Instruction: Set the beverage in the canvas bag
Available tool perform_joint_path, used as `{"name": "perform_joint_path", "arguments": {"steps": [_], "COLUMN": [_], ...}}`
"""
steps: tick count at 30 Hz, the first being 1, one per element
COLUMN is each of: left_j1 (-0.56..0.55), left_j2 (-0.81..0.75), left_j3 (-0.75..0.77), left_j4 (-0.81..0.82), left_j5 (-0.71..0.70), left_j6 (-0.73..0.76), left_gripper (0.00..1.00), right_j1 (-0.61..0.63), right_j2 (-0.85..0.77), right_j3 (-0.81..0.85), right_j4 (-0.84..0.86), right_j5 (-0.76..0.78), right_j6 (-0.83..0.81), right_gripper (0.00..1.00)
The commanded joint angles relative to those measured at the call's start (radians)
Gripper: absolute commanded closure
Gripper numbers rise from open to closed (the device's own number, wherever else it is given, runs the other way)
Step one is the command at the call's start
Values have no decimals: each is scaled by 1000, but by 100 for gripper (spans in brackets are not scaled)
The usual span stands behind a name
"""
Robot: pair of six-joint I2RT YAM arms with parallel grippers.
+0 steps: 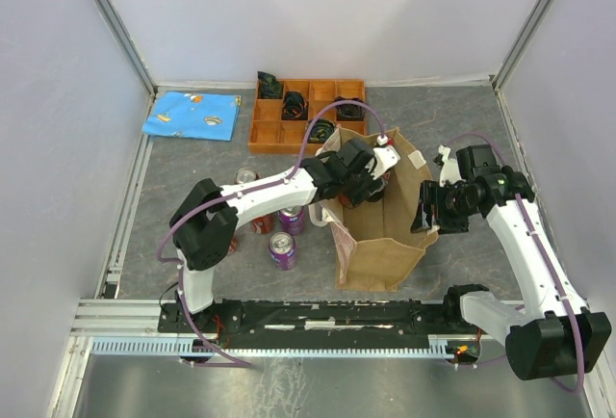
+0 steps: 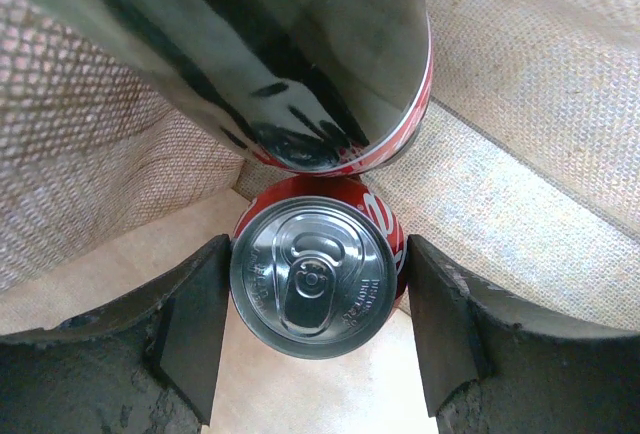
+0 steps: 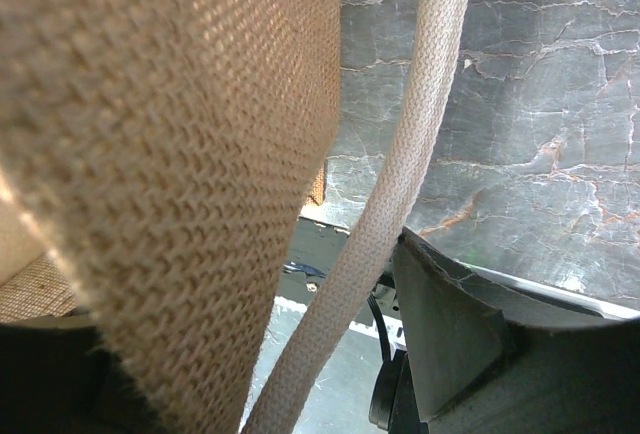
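Left pincer point(image 2: 318, 246): down inside the canvas bag point(image 1: 385, 249), its fingers pressed to both sides of an upright red can point(image 2: 315, 279) at the bag's pale floor. Second can point(image 2: 300, 54): dark and red, leaning just above the first, its upper end cut off. Right pincer point(image 1: 430, 208): at the bag's right rim, with canvas and a loop handle point(image 3: 400, 154) between its fingers; one finger is hidden, so whether it grips cannot be told. Surface point(image 1: 159, 263): several loose cans point(image 1: 282, 249) left of the bag. Orange tray point(image 1: 265, 136): dark items in some compartments, indistinct.
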Motion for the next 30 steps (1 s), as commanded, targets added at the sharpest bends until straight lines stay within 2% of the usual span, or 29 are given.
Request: {"name": "perform_joint_path", "arguments": {"steps": [1,3,4,6,8,11,20,30], "left_j1": [7,7,8,9,8,7,7,8], "left_j2": [-53,-58,-60,-66,-84,-123,-195,-230], "left_j3": [-31,-35,-33,-29,-29,-28,48,126], "left_j4": [83,69,58,36,23,11,-58,-98], "left_j5": [-39,-35,-33,-27,-19,-5,55,95], "left_j6": [-41,-46,-48,-48,-47,-45,-62,-98], "left_gripper": [97,97,94,75,53,32,13,8], "right_j1": [3,4,4,5,4,4,4,5], "right_j2": [5,5,6,8,8,3,-7,-9], "right_j3": [23,23,22,23,25,25,10,35], "right_j4": [-16,-15,-14,-13,-14,-15,-15,1], "right_j5": [13,13,12,10,10,10,8,6], "right_j6": [-24,-24,-23,-22,-22,-22,-15,4], "right_gripper": [31,31,31,31,31,31,31,25]}}
